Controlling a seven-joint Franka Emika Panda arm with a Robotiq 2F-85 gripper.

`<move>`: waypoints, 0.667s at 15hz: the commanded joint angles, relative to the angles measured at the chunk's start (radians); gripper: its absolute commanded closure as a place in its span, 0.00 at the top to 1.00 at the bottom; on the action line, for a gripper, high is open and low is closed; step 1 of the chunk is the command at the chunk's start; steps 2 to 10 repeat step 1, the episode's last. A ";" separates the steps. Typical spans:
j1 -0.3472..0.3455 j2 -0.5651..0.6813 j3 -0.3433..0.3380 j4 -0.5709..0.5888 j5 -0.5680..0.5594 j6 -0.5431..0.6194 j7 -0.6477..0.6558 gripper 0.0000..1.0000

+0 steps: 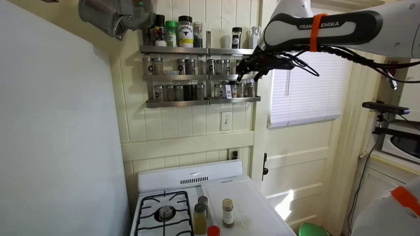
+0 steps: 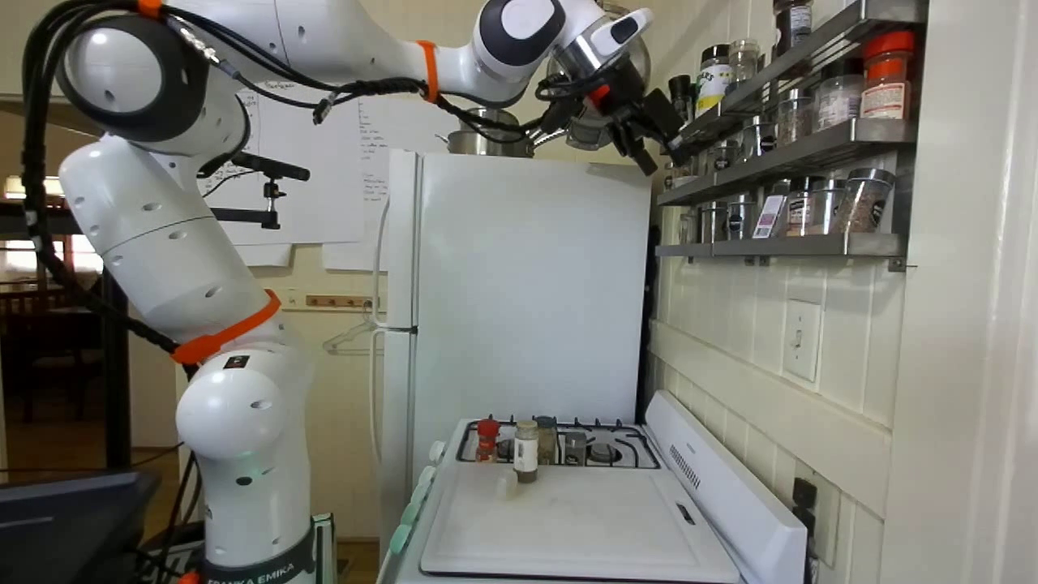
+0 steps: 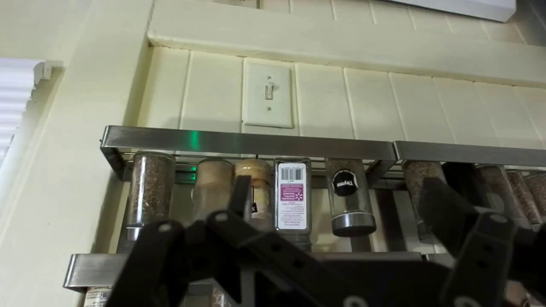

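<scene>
Clearly "Thyme" on one jar [image 3: 351,197]

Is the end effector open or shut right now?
Open: the wrist view shows the end effector with fingers wide apart, nothing gripped.

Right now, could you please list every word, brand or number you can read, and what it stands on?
"FRAN… EMIKA": robot arm, partly under an orange strap.
"FRANKA EMIKA": robot base.
"KINDERS": white-and-yellow bottle.
"Thyme": jar with a silver lid.
"S": another jar, the only clear letter.
Too small or blurred: barcode bottle's label, stove's back panel, wall papers, other jar labels.
</scene>
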 commanded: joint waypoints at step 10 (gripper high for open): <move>-0.009 0.002 0.005 0.004 0.007 -0.002 -0.006 1.00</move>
